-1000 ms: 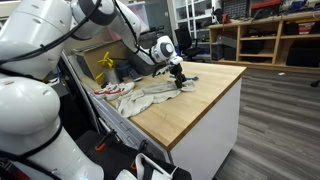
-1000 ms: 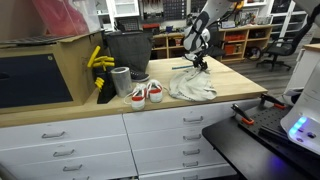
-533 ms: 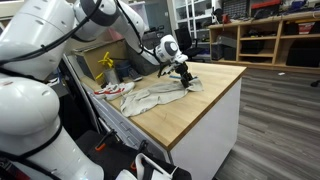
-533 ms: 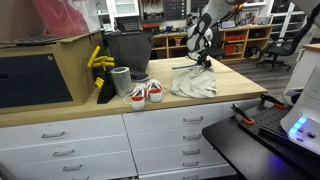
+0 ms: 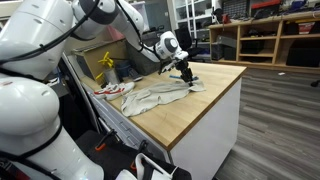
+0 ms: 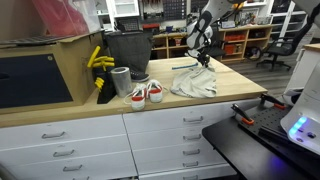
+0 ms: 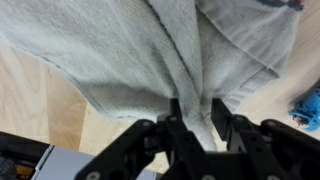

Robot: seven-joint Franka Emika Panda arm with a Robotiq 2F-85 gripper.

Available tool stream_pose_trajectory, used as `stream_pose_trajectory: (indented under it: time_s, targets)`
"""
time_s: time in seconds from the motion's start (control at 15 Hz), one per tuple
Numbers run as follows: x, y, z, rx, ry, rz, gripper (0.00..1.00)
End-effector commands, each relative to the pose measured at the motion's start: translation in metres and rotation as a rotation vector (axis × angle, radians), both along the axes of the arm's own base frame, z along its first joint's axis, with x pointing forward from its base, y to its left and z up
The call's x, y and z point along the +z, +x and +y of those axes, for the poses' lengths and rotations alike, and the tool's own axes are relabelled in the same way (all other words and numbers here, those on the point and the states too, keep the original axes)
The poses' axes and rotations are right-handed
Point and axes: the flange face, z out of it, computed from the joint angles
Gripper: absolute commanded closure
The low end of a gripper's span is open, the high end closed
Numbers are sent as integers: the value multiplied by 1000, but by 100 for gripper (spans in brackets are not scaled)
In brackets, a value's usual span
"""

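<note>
A pale grey cloth (image 5: 155, 95) (image 6: 193, 83) lies crumpled on the wooden counter (image 5: 205, 105), and in an exterior view it spreads beside a pair of shoes. My gripper (image 5: 186, 72) stands at the cloth's far end, pointing down (image 6: 203, 60). In the wrist view the gripper (image 7: 195, 103) has a raised fold of the cloth (image 7: 120, 50) between its two dark fingers, and the fingers are opening, with the fold loose between them. Bare wood shows on either side of the cloth.
A pair of red-and-white shoes (image 6: 147, 94) sits left of the cloth, next to a grey cup (image 6: 120, 80) and a black bin (image 6: 125, 48). Yellow tools (image 6: 98, 60) hang behind. A blue object (image 7: 310, 105) lies at the wrist view's right edge. The counter edge (image 5: 235, 80) is close by.
The gripper has moved toward the counter's far edge, dragging the cloth's end with it, so the cloth lies more stretched out.
</note>
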Motion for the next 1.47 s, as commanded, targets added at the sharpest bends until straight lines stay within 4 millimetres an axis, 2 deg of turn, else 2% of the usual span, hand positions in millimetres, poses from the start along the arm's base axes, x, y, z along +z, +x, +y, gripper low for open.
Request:
stream_pose_trajectory:
  time_s: [0.0, 0.2, 0.27, 0.47, 0.53, 0.67, 0.93, 1.27, 1.33, 1.4]
  targets:
    - [33, -1, 14, 15, -11, -36, 30]
    - [62, 1, 27, 38, -7, -63, 6]
    - [74, 2, 32, 45, 3, -67, 1]
    - [97, 0, 49, 84, 53, -25, 0]
    - [99, -4, 58, 122, 79, 19, 25]
    - [97, -11, 72, 182, 116, 98, 26]
    - [81, -24, 90, 218, 149, 233, 57]
    - [57, -29, 94, 209, 137, 234, 95]
    - [52, -29, 95, 208, 133, 230, 99]
    - [48, -30, 96, 209, 132, 227, 100]
